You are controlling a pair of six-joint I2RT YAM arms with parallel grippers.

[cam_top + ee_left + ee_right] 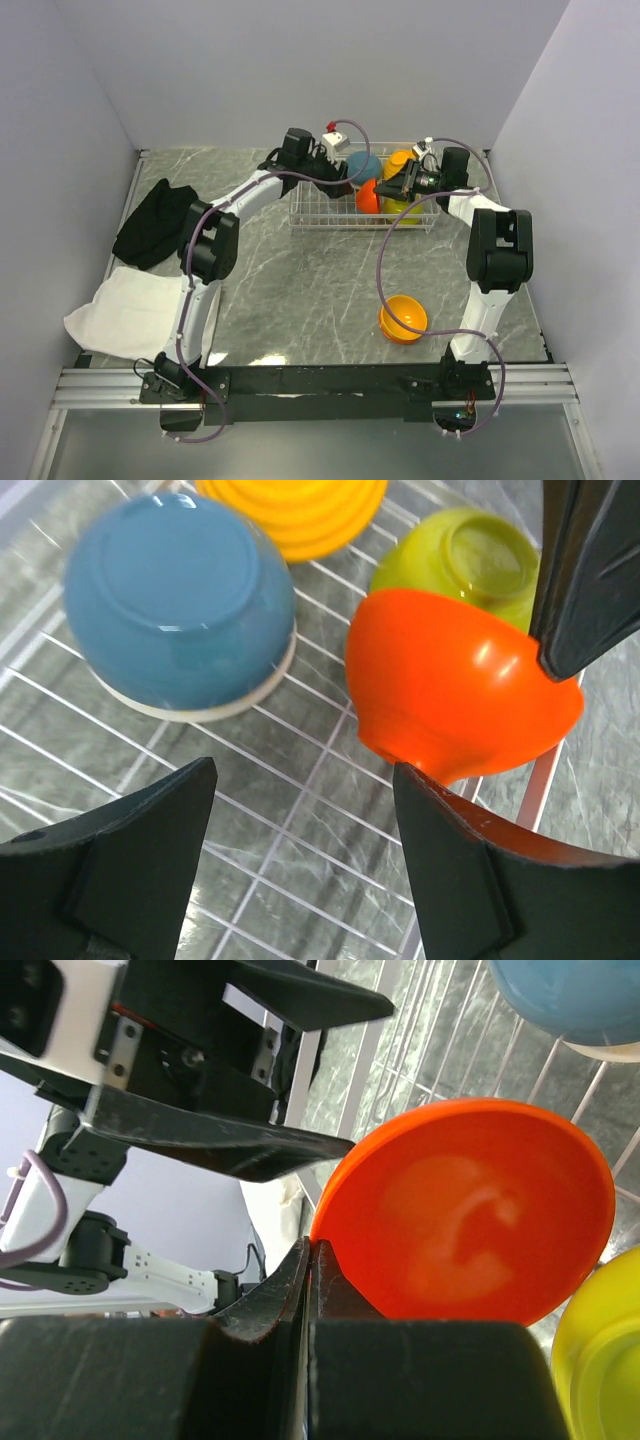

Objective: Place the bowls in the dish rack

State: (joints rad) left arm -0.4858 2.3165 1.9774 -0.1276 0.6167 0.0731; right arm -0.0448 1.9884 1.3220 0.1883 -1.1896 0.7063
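The wire dish rack (320, 225) stands at the back of the table. In it a teal-blue bowl (180, 600) lies upside down, next to a yellow-orange bowl (295, 510) and a lime green bowl (470, 560). My right gripper (312, 1250) is shut on the rim of a red-orange bowl (470, 1210), holding it on edge over the rack's near middle part. My left gripper (305, 775) hovers over the rack floor (270, 820), open, nothing between its fingers; its right fingertip (430, 800) is just under that bowl (450, 690). Another orange bowl (403, 318) sits upright on the table near the right arm.
A black cloth (155, 222) lies at the left wall, and a white cloth (125, 310) lies in front of it by the left arm's base. Both arms reach over the rack from either side, their grippers close together.
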